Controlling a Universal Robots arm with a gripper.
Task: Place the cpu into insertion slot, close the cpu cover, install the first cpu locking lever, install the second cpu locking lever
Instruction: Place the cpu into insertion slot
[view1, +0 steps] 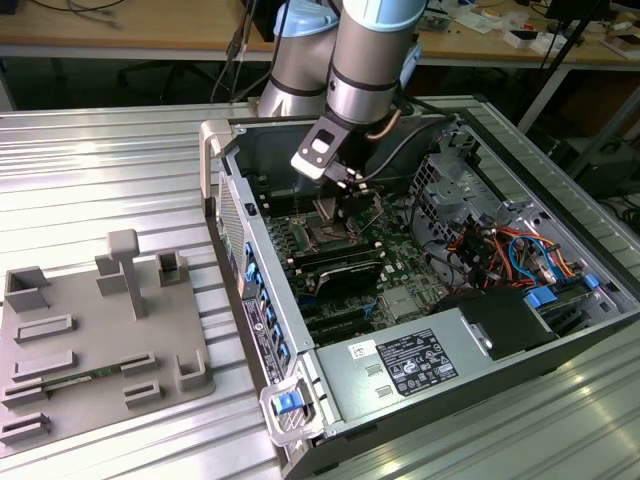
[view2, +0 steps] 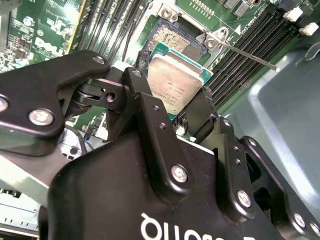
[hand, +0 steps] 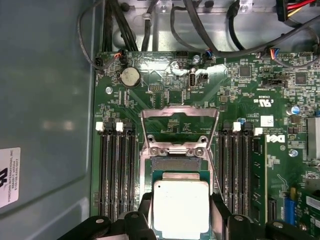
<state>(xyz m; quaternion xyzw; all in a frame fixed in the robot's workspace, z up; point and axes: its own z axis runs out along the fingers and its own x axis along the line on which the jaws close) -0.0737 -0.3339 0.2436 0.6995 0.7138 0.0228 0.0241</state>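
The chip (view2: 175, 85) is gripped by its two opposite edges between the black fingers (view2: 142, 97) of the gripper (view2: 172, 100). The fingers are closed only as far as the chip's width, and nothing else is held. Its silver-grey top is turned toward both wrist cameras, with a green edge showing at the rim.

The chip is held just over the socket (view2: 172, 40) and partly covers it. A strip of the socket's contact field is left exposed past the chip's far edge. Whether the chip touches the socket cannot be told.

The cover frame (hand: 179, 111) is swung open and lies back over the green board (hand: 165, 90), hinged at the socket's far side. A thin wire lever (view2: 250, 56) is unlatched and juts out beside the socket, over the long black memory slots (hand: 115, 170) that flank it on both sides.

In the upper middle of the exterior view the arm (view1: 365, 60) is reaching down into the open computer case (view1: 300, 330). A grey parts tray (view1: 90, 330) is seen at the exterior view's left, well apart from the case, on the ribbed metal table (view1: 100, 170).
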